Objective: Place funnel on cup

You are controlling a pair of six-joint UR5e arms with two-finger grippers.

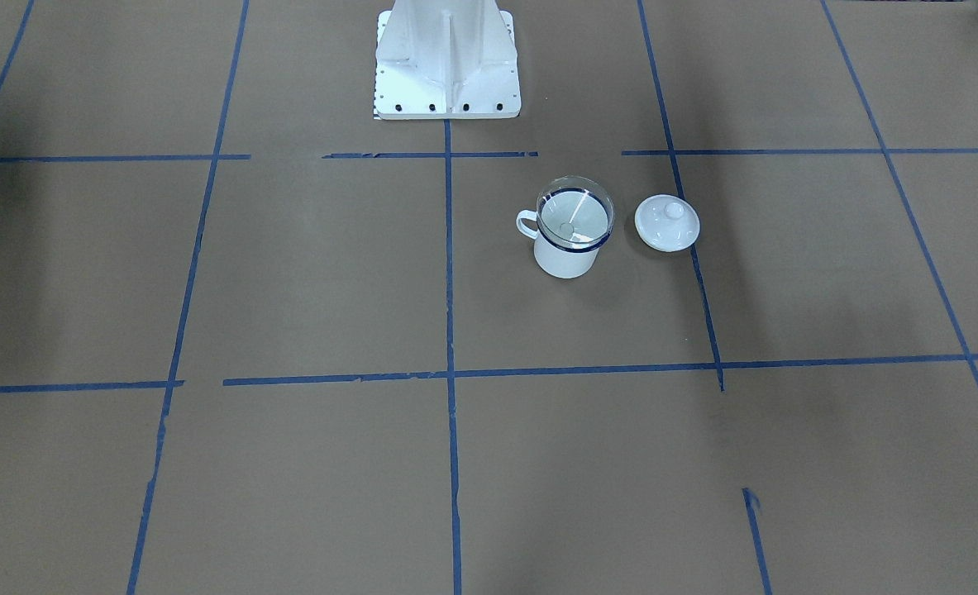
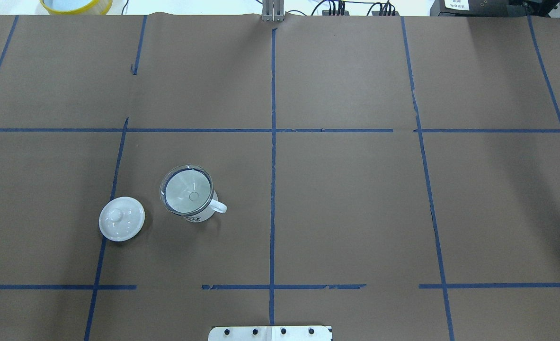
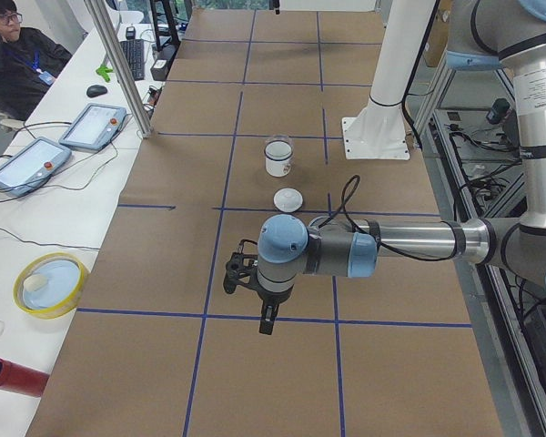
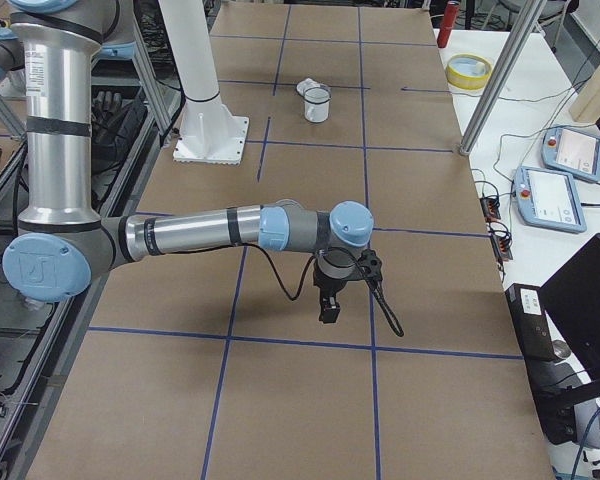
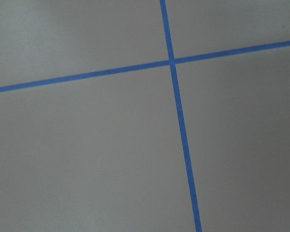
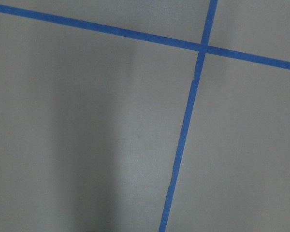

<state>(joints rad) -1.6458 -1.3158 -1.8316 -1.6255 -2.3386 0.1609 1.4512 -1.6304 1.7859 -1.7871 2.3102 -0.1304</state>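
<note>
Overhead exterior puts the funnel [image 2: 187,188] left of centre in the frame, seated in the cup [image 2: 199,217] with its wide rim up, spout straight down inside and long axis vertical. I see the cup's handle pointing to frame right. A white lid [image 2: 121,219] lies on the worktop [image 2: 355,213] just to its left, apart. The left claw [image 3: 267,320], low in exterior left, and the right claw [image 4: 329,305], mid-frame in exterior right, hang well away from the funnel; released or clenched, I cannot tell
</note>
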